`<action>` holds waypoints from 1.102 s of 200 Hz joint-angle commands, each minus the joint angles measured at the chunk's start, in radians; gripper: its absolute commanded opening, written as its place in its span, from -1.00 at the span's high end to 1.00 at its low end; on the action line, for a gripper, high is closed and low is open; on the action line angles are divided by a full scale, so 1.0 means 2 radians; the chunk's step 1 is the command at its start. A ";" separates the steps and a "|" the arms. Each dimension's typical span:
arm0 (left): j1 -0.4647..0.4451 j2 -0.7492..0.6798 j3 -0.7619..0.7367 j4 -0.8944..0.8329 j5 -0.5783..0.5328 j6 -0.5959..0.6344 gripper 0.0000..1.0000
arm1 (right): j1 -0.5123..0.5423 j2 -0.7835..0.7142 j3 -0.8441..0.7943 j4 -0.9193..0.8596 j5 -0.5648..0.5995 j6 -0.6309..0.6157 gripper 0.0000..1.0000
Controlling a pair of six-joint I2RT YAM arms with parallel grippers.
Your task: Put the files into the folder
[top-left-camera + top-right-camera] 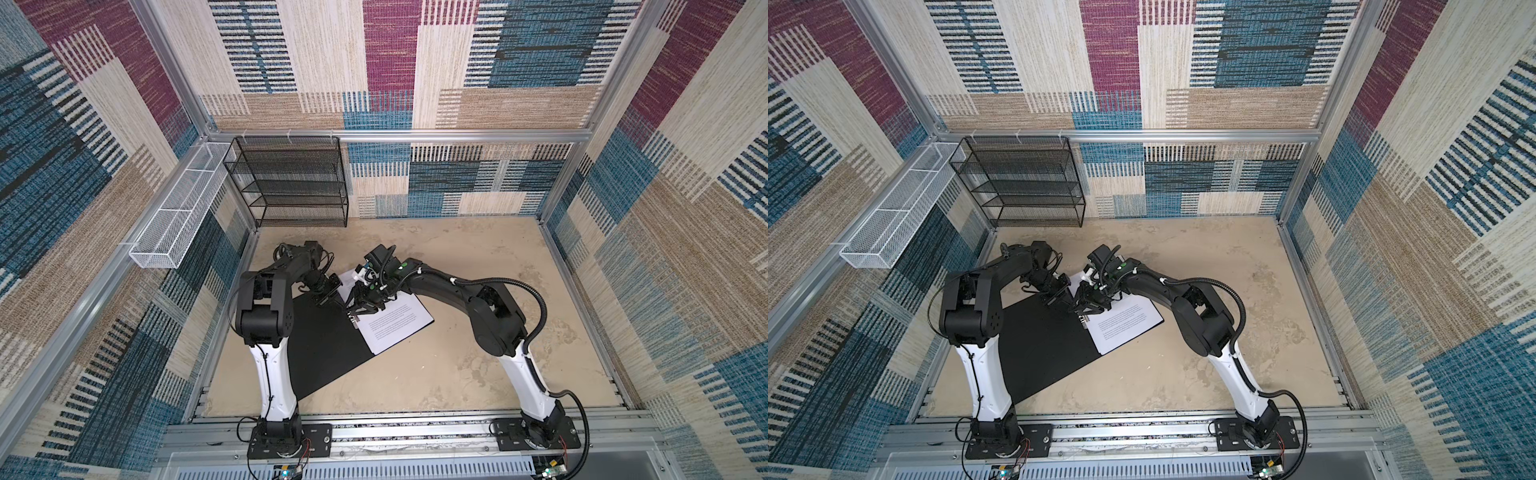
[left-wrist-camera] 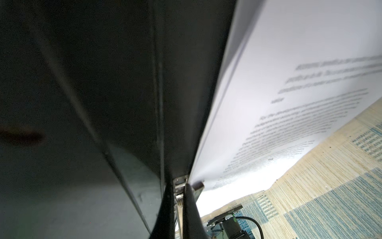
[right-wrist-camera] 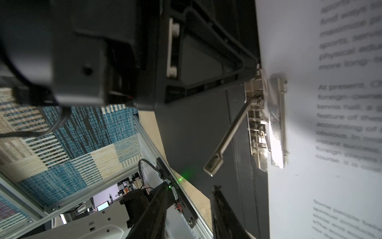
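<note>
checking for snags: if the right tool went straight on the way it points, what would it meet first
Probably the raised clip lever of the folder, ahead of the right tool; depth unclear.

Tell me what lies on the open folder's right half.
Printed white sheets cover it, the metal clip at their inner edge. How many sheets lie under the top one is hidden.

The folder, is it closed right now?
No, in a top view the folder lies spread open, black inside facing up, with the files resting on one half of it.
</note>
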 commanded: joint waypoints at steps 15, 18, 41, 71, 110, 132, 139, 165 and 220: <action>0.000 0.005 -0.009 -0.004 -0.042 0.004 0.95 | -0.006 0.003 -0.008 0.025 -0.025 0.050 0.24; 0.000 0.006 -0.010 -0.004 -0.042 0.004 0.96 | -0.007 0.003 -0.010 0.024 -0.026 0.051 0.24; -0.001 0.008 -0.010 -0.003 -0.041 0.004 0.96 | -0.011 0.006 -0.016 0.026 -0.035 0.060 0.24; 0.000 0.007 -0.010 -0.002 -0.042 0.004 0.97 | -0.012 0.017 -0.009 0.036 -0.043 0.076 0.26; 0.000 0.010 -0.011 -0.001 -0.043 0.005 0.97 | -0.014 0.026 -0.008 0.045 -0.053 0.091 0.29; -0.001 0.010 -0.013 0.002 -0.043 0.004 0.97 | -0.015 0.029 -0.008 0.050 -0.058 0.097 0.36; -0.001 0.011 -0.013 0.002 -0.043 0.004 0.97 | -0.015 0.029 -0.007 0.051 -0.058 0.098 0.37; -0.001 0.011 -0.013 0.002 -0.041 0.004 0.98 | -0.016 0.029 -0.008 0.052 -0.060 0.099 0.42; -0.002 0.011 -0.014 0.003 -0.041 0.004 0.98 | -0.018 0.033 -0.009 0.053 -0.064 0.104 0.49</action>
